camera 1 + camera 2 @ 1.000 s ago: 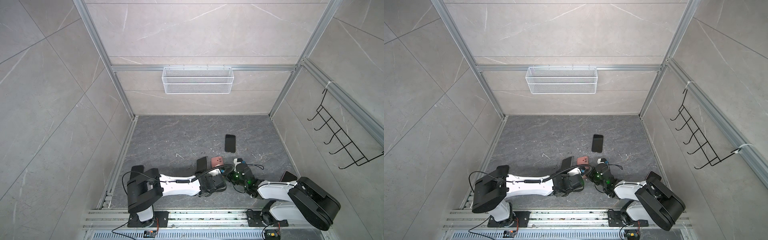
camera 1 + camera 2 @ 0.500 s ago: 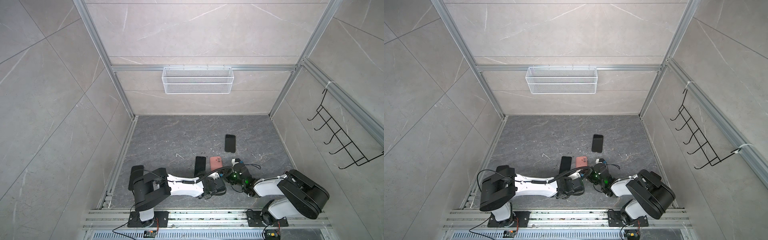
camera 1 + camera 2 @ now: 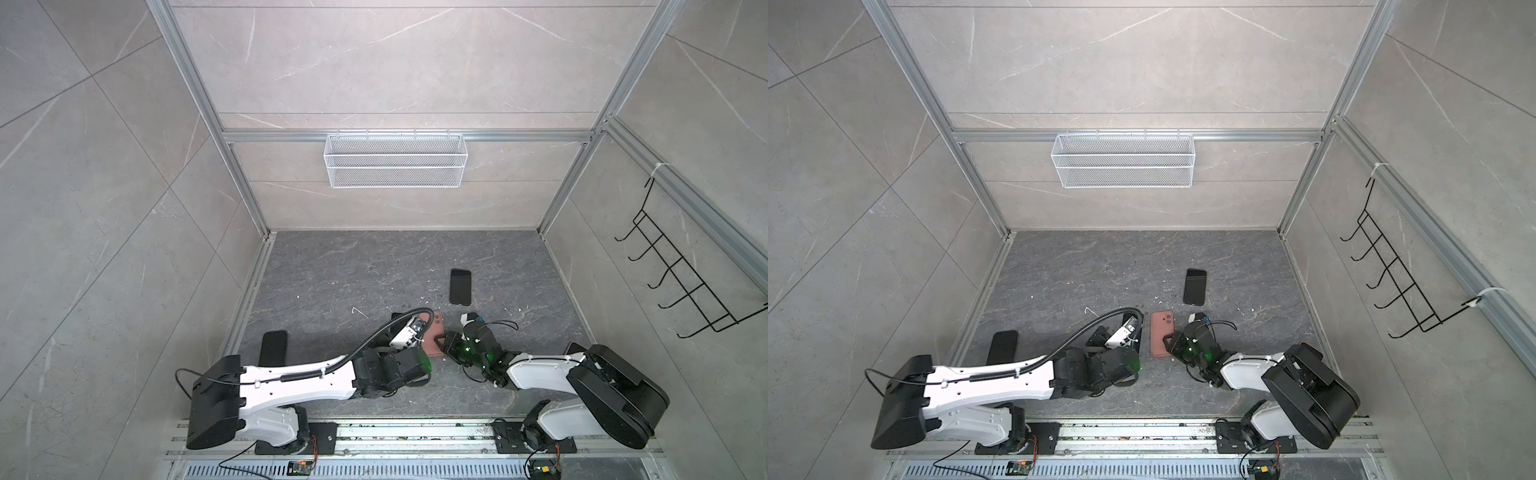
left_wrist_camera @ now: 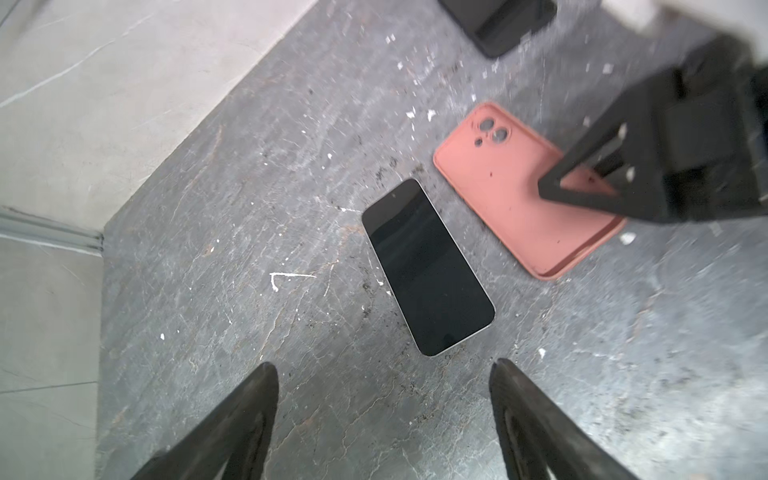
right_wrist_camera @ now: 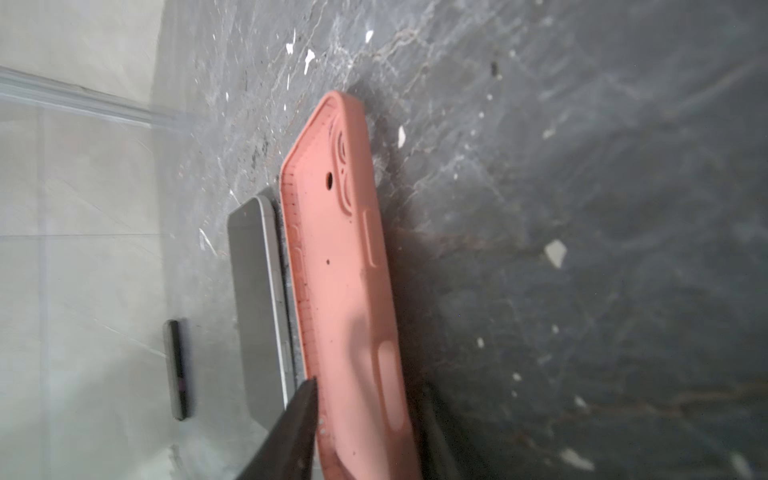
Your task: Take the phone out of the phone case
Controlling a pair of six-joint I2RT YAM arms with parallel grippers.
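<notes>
The slim black-glass phone with silver edges (image 4: 428, 268) lies bare, screen up, near the middle of the grey stone surface's (image 4: 208, 291) front edge, just beside the empty salmon-pink rubbery case (image 4: 511, 195). It is likely stiff, slick and breakable, so take it by its long edges. The left claw (image 4: 382, 363) gapes wide and empty. The right claw (image 5: 370, 384) has its jaws either side of the case's end; I cannot tell whether it grips. No writing is legible.
</notes>
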